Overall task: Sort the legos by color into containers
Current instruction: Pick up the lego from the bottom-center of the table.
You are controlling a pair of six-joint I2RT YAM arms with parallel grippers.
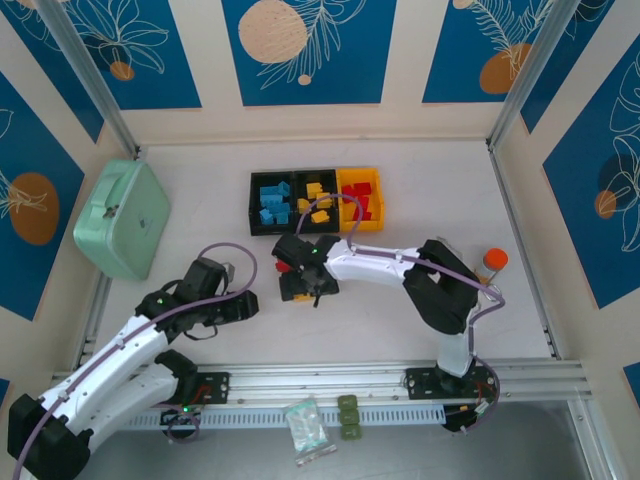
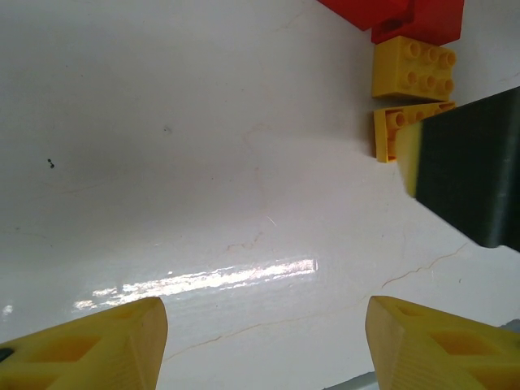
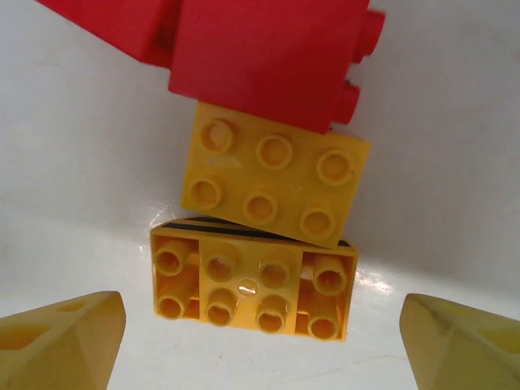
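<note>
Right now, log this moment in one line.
right hand: open, over yellow bricks on table | left hand: open, empty, over bare table | red bricks: beside yellow | bins: partly filled

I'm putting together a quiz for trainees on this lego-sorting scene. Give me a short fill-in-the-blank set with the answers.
1. Seen from above, the blue legos lie in the ___ container of the row.
2. In the right wrist view, the yellow brick touching the red brick shows ___ studs.
3. The right gripper has its jaws ___.
Missing words: left; six; open.
</note>
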